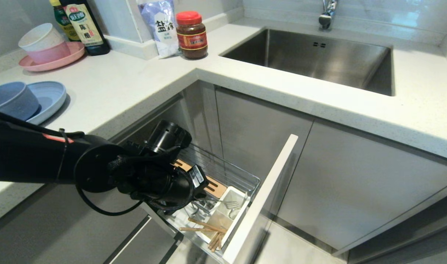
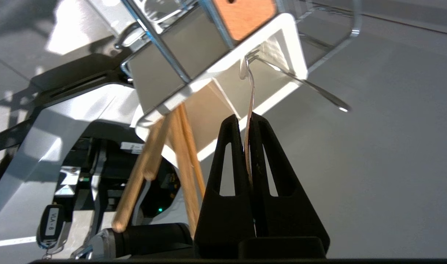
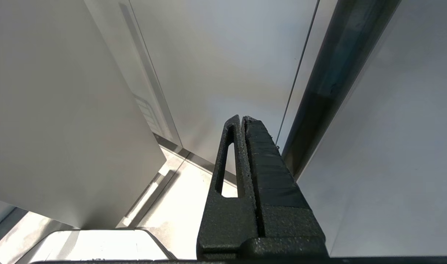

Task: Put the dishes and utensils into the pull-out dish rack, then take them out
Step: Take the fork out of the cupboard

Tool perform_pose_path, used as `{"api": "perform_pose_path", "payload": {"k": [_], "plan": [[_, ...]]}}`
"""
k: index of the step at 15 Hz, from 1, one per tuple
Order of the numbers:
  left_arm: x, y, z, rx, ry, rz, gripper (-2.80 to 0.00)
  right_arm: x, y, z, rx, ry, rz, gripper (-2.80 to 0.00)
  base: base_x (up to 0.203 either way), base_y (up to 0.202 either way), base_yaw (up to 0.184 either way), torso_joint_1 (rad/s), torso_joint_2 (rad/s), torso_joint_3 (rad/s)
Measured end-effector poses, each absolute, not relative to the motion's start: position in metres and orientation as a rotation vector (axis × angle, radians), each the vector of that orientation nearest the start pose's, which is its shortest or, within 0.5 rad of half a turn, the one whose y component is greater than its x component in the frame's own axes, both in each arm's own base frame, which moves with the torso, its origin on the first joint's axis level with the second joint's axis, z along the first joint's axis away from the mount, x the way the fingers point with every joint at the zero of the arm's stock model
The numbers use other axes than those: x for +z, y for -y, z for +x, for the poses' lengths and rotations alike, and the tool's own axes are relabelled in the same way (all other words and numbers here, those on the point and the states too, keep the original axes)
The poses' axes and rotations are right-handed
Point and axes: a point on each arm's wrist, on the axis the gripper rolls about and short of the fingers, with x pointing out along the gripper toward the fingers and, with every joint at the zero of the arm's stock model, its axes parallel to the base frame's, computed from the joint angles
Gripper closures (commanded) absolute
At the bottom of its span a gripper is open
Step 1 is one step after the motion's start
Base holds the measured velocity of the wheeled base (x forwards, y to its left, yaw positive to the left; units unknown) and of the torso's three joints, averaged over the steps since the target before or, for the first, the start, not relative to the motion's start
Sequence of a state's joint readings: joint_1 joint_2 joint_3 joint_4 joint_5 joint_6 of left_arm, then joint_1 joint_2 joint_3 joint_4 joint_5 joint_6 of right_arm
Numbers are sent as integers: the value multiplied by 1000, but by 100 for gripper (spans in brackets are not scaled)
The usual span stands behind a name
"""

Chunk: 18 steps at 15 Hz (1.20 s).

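I stand at an L-shaped white speckled desk [image 1: 135, 84] with a steel sink [image 1: 318, 55] sunk into its far run and grey cabinet fronts below. On the desk to my left sit the pale blue plate [image 1: 49, 97] with the pale blue bowl [image 1: 11, 101] resting on it; farther back are a pink plate [image 1: 47, 60] carrying stacked pink and white bowls [image 1: 44, 44], a dark sauce bottle [image 1: 84, 27], a salt bag [image 1: 161, 25] and a red-lidded jar [image 1: 191, 35].

The pull-out dish rack [image 1: 223, 176] is drawn out from under the desk corner, its narrow white front [image 1: 262, 198] toward me. My left tool [image 2: 247, 121] reaches down over its white utensil caddy [image 2: 282, 40], and its two black fingers [image 2: 227, 157] are pinched tight on the handle of the fork [image 2: 250, 91]. The fork's long axis runs straight away from the tool, tines end inside the caddy compartment, handle end between my fingers. The chopsticks [image 1: 209, 229] lie in the neighbouring compartment, slanting out over the caddy rim, their ends pointing toward the floor side of the rack.

From the head view my left arm hides most of the rack's wire basket and the tool itself; only part of the wooden strip [image 1: 216, 189] shows. My right tool [image 3: 243, 121] hangs beside the cabinet doors, fingers pressed together on nothing.
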State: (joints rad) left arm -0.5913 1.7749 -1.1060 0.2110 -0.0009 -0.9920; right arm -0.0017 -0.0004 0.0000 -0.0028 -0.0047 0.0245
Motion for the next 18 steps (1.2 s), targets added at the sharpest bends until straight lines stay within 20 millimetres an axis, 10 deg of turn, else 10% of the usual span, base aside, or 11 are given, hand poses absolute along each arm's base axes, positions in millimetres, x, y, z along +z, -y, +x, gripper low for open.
{"api": "perform_pose_path", "payload": {"k": [18], "plan": [[283,119,174,-314,-663,-648,0,76,0,-23,-6,3,24,0,0,0,0,0,0,0]]}}
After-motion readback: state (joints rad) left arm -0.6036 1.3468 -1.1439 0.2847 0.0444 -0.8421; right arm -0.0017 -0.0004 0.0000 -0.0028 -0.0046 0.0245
